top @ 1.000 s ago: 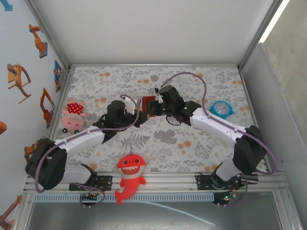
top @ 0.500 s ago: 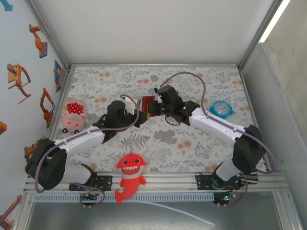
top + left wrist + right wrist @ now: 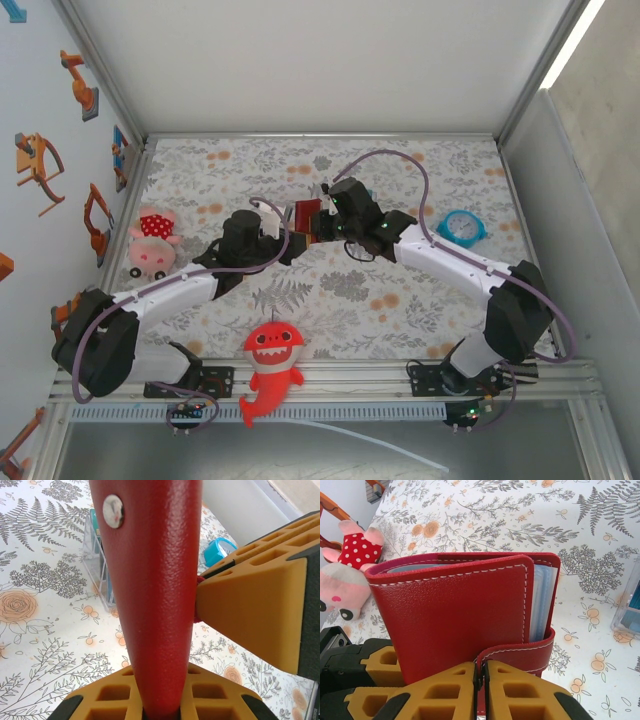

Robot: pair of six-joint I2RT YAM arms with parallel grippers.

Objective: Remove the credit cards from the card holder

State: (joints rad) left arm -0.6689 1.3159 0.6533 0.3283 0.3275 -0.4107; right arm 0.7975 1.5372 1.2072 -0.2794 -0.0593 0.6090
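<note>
Right wrist view: card holder (image 3: 455, 615) closed, held off the surface (image 3: 495, 510), standing on edge just beyond the right tool (image 3: 480, 680) tips. Fold side lies to this tool's left, open edge to its right. Pale blue-grey leaves (image 3: 542, 597) show between the covers at the open edge; cannot tell whether cards or inner panels.

Strap tab (image 3: 520, 652) wraps round the open edge and runs back across the near face, ending between the right tool's fingers. Right tool: fingers all but together, pinching the tab end and nothing else.

Left wrist view: left tool (image 3: 162, 705) clamped tight on the holder's fold side, near its lower end. The holder rises straight out from between its fingers, long axis across that tool's reach. A metal stud (image 3: 113, 511) sits on one face, far out from the left tool. One right-tool finger (image 3: 250, 610) touches the opposite face.

Top external view: the tools meet at the holder from opposite sides, left tool from the left.

Judgement: the next move turns on the tab's lie.
- The tab runs flat along the face, from the open edge toward the right tool's tips.
- The peel should go back toward the right tool and off the face.
- A pull along the face would only drag the holder in the left tool's clamp.
- The right arm has the tab; the left serves as anchor.
</note>
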